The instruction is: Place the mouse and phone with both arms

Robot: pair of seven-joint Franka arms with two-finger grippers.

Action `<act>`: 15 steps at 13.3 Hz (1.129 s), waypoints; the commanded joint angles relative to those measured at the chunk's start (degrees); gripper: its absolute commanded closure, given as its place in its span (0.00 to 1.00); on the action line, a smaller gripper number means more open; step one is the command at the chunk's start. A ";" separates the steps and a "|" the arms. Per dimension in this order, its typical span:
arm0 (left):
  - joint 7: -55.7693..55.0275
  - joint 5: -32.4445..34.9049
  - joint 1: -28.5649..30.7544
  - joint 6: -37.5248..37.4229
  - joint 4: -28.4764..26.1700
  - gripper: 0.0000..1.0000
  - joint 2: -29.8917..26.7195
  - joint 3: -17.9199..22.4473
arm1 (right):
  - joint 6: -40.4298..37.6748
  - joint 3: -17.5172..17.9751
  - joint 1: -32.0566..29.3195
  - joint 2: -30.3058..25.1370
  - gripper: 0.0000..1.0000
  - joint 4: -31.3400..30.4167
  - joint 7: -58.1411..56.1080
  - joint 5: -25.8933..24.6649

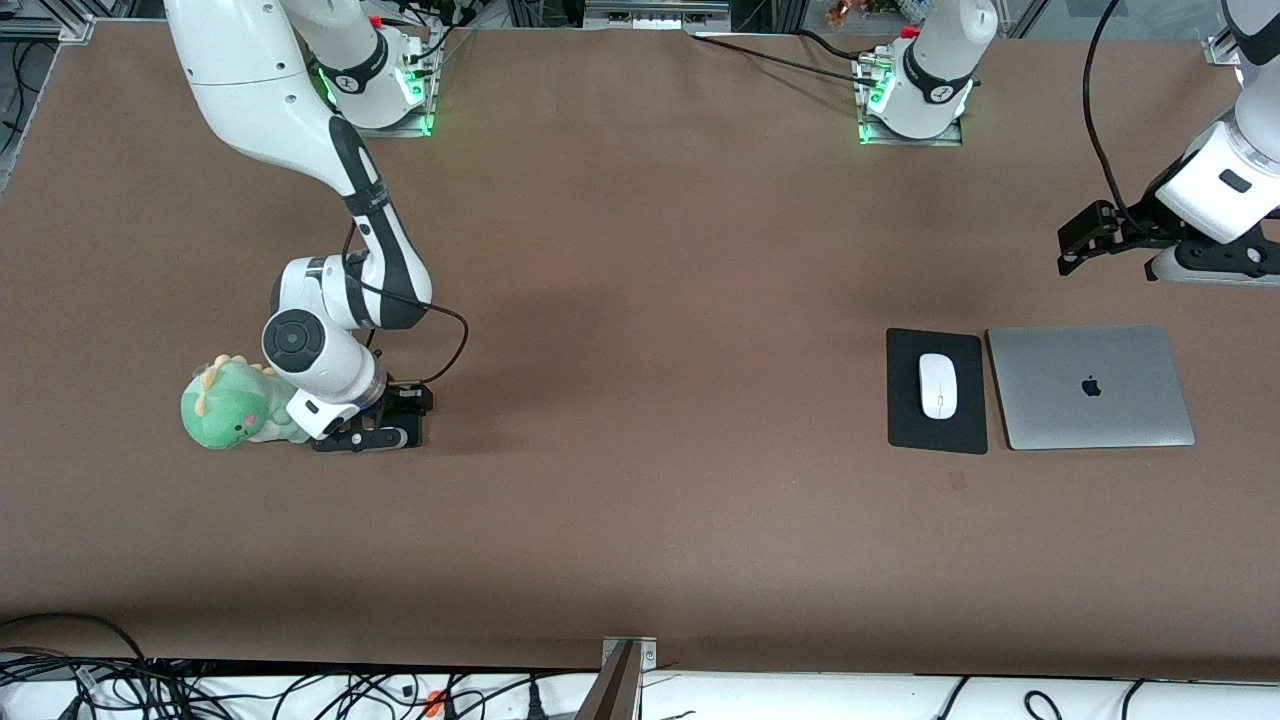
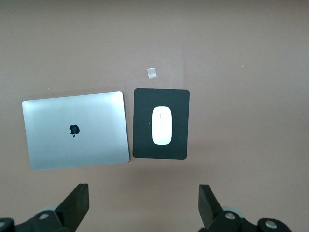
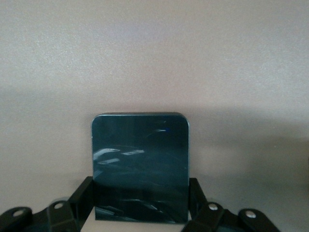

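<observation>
The white mouse (image 1: 938, 385) lies on a black mouse pad (image 1: 905, 420) toward the left arm's end of the table; it also shows in the left wrist view (image 2: 161, 125). My left gripper (image 1: 1195, 268) is open and empty, up in the air above the bare table, its fingers (image 2: 77, 203) wide apart. My right gripper (image 1: 370, 435) is low at the table toward the right arm's end, shut on the black phone (image 3: 140, 154), one finger (image 3: 82, 195) against each of its sides. In the front view the phone is hidden under the gripper.
A closed silver laptop (image 1: 1090, 385) lies beside the mouse pad. A green dinosaur plush (image 1: 230, 405) sits right beside the right arm's wrist. A small pale mark (image 2: 152, 72) is on the table near the pad.
</observation>
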 commanded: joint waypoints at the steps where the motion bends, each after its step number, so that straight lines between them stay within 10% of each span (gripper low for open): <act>1: -0.64 -1.19 -0.34 -1.41 1.32 0.00 0.30 0.28 | -0.98 1.06 -0.69 -2.56 0.00 -0.68 0.04 1.10; 15: -3.81 -1.36 -0.34 -1.94 1.32 0.00 0.30 0.02 | -40.26 -1.48 -0.69 -37.71 0.00 0.55 6.28 -3.38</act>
